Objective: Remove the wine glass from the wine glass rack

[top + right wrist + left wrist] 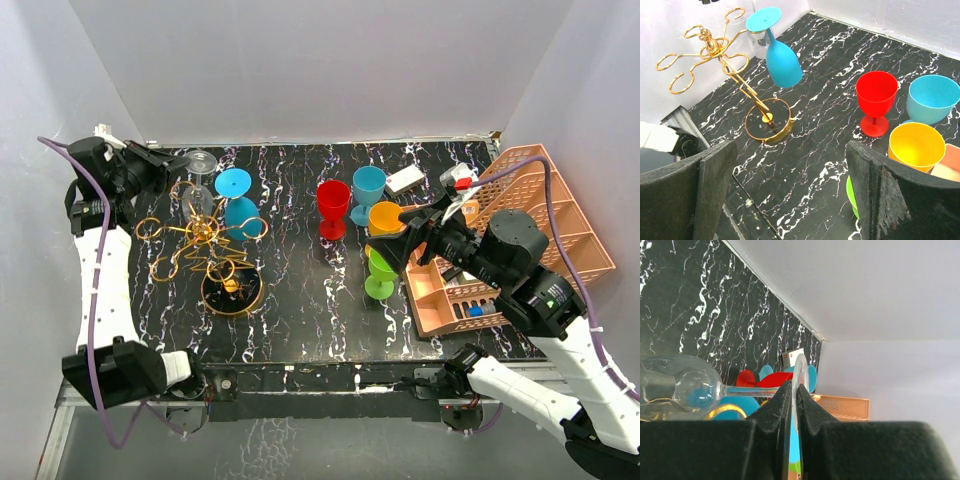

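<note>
The gold wire wine glass rack (205, 235) stands at the left on a round dark base (232, 290). It also shows in the right wrist view (715, 50). A clear wine glass (201, 172) is at its far side, bowl down by the wire arms. My left gripper (176, 160) is shut on the glass's round foot (800, 375). The bowl (675, 387) lies to the left of the fingers, with gold wire under it. A blue wine glass (236, 200) hangs upside down on the rack (779, 57). My right gripper (388, 236) is open and empty (795, 192).
A red goblet (333, 205), a blue cup (368, 188), a yellow cup (385, 217) and a green cup (380, 275) stand mid-table, close to my right gripper. A peach mesh organiser (530, 215) is at the right. White walls enclose the table.
</note>
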Robot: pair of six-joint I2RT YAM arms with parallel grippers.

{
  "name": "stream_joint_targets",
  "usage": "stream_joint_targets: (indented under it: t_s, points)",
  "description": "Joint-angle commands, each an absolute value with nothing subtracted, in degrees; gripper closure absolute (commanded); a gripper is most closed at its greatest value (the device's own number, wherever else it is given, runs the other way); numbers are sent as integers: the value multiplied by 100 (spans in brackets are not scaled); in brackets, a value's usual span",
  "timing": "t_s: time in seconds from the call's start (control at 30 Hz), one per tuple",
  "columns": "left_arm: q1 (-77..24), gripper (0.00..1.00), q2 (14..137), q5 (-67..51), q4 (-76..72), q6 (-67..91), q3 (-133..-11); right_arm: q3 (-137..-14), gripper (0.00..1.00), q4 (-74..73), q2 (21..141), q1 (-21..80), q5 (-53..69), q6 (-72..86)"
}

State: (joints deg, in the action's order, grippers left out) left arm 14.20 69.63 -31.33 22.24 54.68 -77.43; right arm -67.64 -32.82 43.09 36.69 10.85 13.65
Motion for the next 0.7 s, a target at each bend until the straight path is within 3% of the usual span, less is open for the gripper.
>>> stream_joint_targets:
  t_s: [0.0,0.43,0.67]
  points:
    - [1633,100,7331,-3366,1432,5712,-8132,-6958,1,-3011,4229,3671,1039,1434]
    - [1786,100,8110,-3134,399,6107,-9296,-6924,1,-2995,4302,3668,996,1611]
    - [1784,100,8119,-3952,-1899,7816,-9216,-6754,1,-2889,4505,3680,794,1707]
